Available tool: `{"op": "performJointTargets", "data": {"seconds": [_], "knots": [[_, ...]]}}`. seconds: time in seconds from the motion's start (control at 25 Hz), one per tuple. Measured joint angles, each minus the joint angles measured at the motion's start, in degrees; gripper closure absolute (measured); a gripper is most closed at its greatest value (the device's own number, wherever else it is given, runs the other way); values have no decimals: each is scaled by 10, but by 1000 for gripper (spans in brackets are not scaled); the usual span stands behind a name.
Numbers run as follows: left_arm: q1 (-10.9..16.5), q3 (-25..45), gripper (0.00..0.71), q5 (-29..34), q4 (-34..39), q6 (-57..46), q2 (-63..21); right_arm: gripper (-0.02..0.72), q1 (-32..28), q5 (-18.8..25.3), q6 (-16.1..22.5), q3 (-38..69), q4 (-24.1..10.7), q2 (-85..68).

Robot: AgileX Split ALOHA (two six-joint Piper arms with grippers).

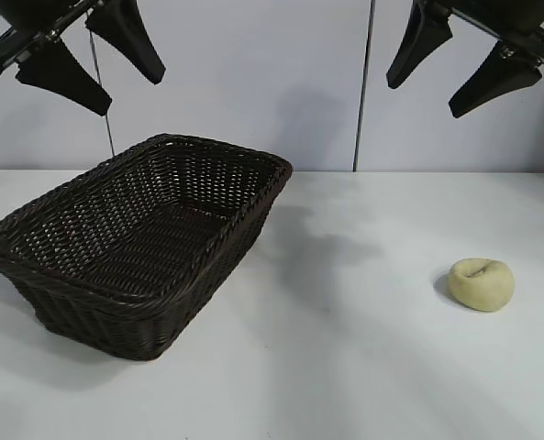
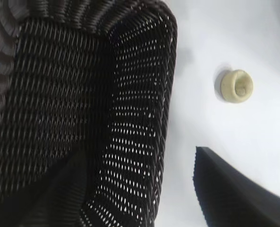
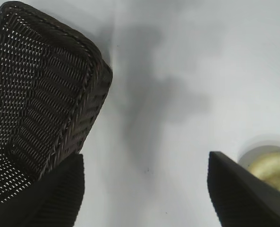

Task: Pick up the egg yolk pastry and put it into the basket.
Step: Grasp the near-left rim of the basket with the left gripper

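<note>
The egg yolk pastry [image 1: 481, 283], a small pale yellow bun with a crease on top, lies on the white table at the right. It also shows in the left wrist view [image 2: 236, 86] and, partly behind a finger, in the right wrist view [image 3: 273, 171]. The dark brown wicker basket [image 1: 33, 223] stands at the left and holds nothing; it also shows in the left wrist view [image 2: 170, 71] and the right wrist view [image 3: 95, 59]. My left gripper [image 1: 93, 62] hangs open high above the basket. My right gripper [image 1: 457, 62] hangs open high above the table, above the pastry.
The white table [image 1: 345, 367] runs to a pale wall at the back. Bare table lies between the basket and the pastry.
</note>
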Motion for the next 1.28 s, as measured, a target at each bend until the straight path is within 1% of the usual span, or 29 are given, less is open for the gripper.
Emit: {"op": "performJointTargets", "data": {"seconds": [0.4, 0.64, 0.76, 0.88, 0.96, 1.12, 1.28], "knots": [[0, 0, 233, 5, -27, -3, 0, 175, 0, 0, 0, 0, 0, 0], [0, 0, 233, 46, -27, -58, 0, 175, 0, 0, 0, 0, 0, 0], [-1, 0, 233, 68, -14, -92, -1, 175, 0, 0, 0, 0, 0, 0], [-15, 3, 233, 77, 24, -124, -6, 175, 0, 0, 0, 0, 0, 0], [-33, 11, 233, 79, 53, -146, -18, 175, 0, 0, 0, 0, 0, 0], [-62, 48, 233, 66, 82, -187, -55, 175, 0, 0, 0, 0, 0, 0], [-66, 115, 233, 42, 90, -207, -95, 175, 0, 0, 0, 0, 0, 0]]}}
